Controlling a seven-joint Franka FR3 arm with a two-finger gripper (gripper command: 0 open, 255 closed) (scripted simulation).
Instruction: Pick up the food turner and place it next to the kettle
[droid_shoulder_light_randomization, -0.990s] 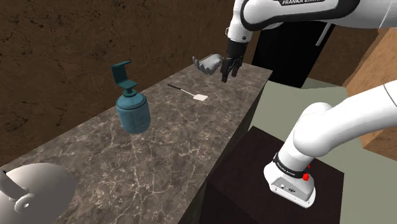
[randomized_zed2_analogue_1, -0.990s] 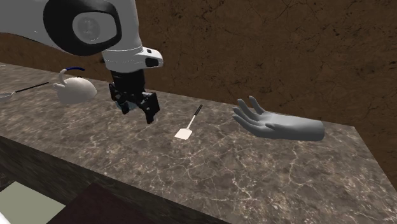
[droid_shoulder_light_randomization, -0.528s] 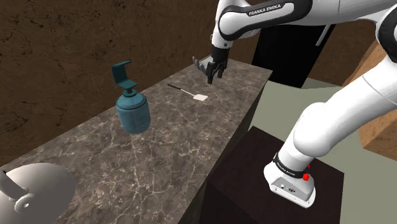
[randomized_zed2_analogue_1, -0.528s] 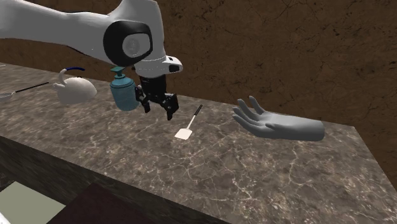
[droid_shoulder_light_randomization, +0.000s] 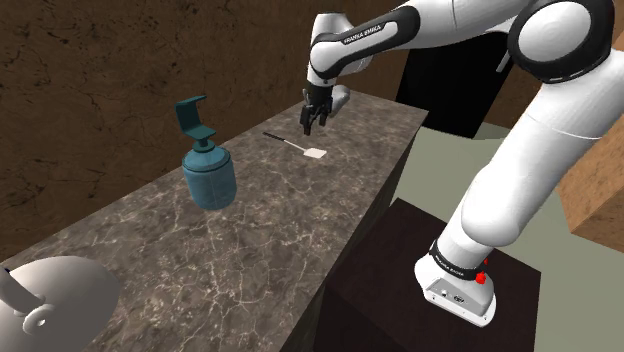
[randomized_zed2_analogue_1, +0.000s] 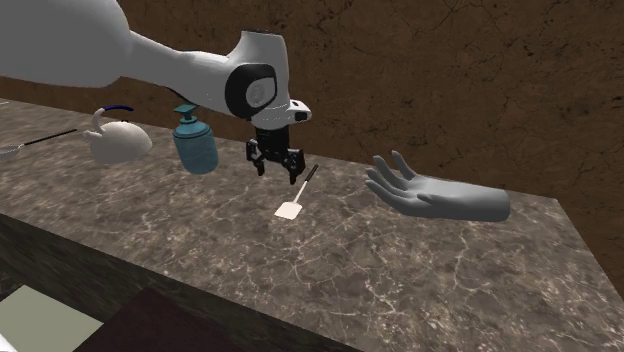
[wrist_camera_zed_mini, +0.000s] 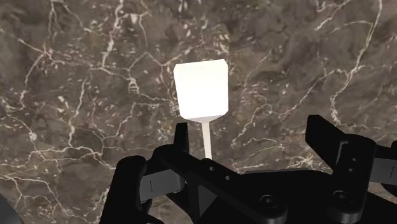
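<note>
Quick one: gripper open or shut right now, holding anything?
Gripper: open, holding nothing, positioned over the food turner, which lies on the counter.

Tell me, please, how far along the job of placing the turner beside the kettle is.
Early stage. Done: the gripper is lined up above the turner, near its handle. In hand: nothing; the fingers stand open and the turner lies flat on the counter. Left: lower, grip, lift and probably carry it past the soap bottle to the kettle.
</note>
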